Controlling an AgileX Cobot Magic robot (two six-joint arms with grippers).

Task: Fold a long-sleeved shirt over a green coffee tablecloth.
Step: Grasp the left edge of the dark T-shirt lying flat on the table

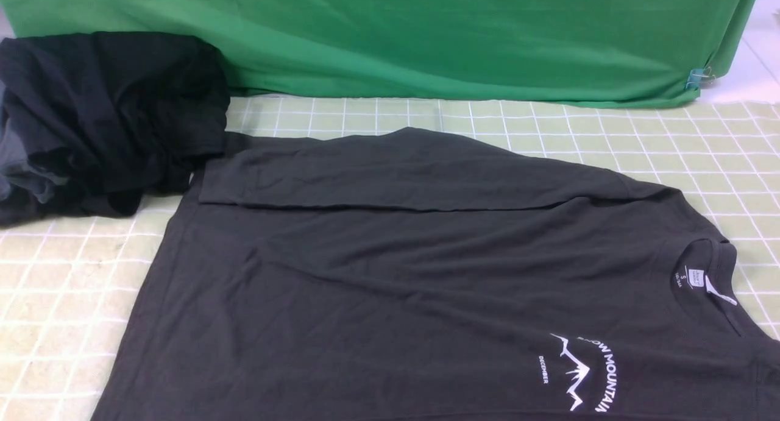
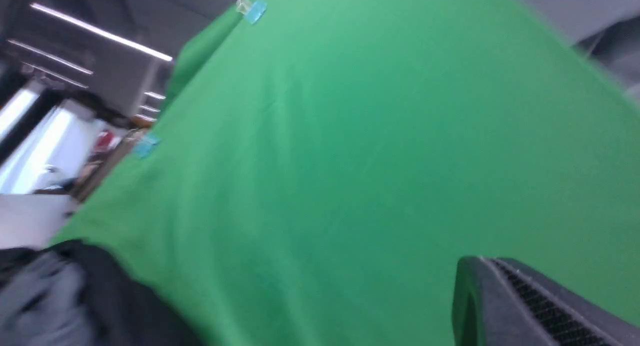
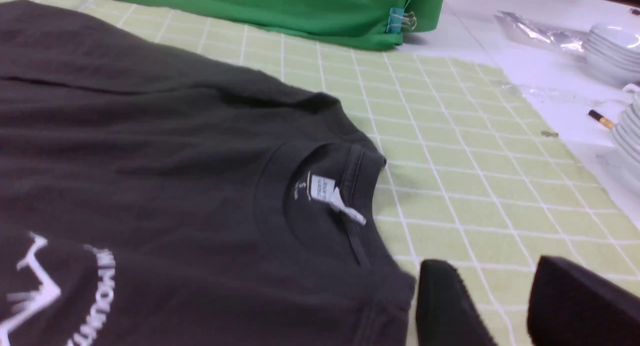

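front view: shirt (image 1: 390, 275) spread flat, tablecloth (image 1: 548, 128) beneath; far sleeve (image 1: 396, 171) folded across shirt body, remaining folds likely pending. right gripper (image 3: 505, 306) beside shirt collar (image 3: 367, 160), jaws apart, empty. left gripper (image 2: 500, 296) away from shirt, jaws closed.

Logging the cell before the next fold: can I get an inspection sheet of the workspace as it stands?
Surface: tablecloth, gridded, lying flat under the shirt.
Job's things: shirt spread out print up, collar toward the right, far sleeve folded across the body.
Clutter: garment pile at far left, against the shirt; dishes and plastic wrap beyond the cloth's right edge.
Pincers: left pincer shut, facing the backdrop; right pincer open, near the collar.
Cables: nothing seen.
Surroundings: backdrop behind, fastened with a clip.
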